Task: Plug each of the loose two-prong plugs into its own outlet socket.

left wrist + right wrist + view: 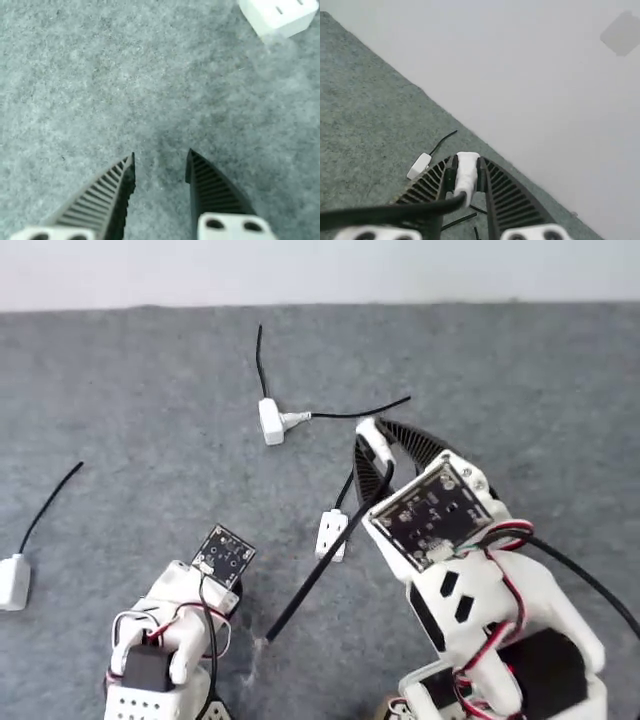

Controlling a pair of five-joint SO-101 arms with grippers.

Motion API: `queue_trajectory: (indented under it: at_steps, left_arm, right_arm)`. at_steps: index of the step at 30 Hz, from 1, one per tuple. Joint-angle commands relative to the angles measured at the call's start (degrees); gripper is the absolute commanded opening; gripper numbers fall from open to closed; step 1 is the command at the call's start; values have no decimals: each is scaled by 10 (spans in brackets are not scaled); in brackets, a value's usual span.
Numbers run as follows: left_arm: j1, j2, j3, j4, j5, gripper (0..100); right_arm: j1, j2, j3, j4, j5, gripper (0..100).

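Note:
My right gripper (pixel 466 162) is shut on a white two-prong plug (pixel 465 176), held above the carpet near the table's middle (pixel 375 435); the plug's black cable (pixel 300 590) trails down toward the front. A white outlet socket (pixel 331 534) lies just left of that arm, its two slots showing in the left wrist view (pixel 277 15). My left gripper (pixel 160 157) hangs open over bare carpet, short of this socket. Farther back, a white socket with a plug at its side (pixel 272 422) lies on the carpet, also seen beyond the held plug (pixel 419 166).
Another white piece with a black cable (pixel 13 582) lies at the far left edge. The left arm (pixel 170 640) stands at the front left, the right arm (pixel 480 590) at the front right. A pale wall (pixel 320 270) borders the grey carpet at the back.

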Motion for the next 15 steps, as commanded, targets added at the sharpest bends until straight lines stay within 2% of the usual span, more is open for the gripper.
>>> queue_trajectory:
  at_steps: [1,6,9,15]
  left_arm:
    - [-4,-8,-3,-95,4,162]
    - [-30,-8,-85,-135,11,162]
    - [-35,-7,-142,-134,57,162]
    - [-31,-6,-215,-128,122,162]
  right_arm:
    - [3,3,-3,22,-13,9]
    - [6,55,-47,83,-106,8]
    - [6,114,-94,131,-159,8]
    - [7,232,-154,152,-182,8]
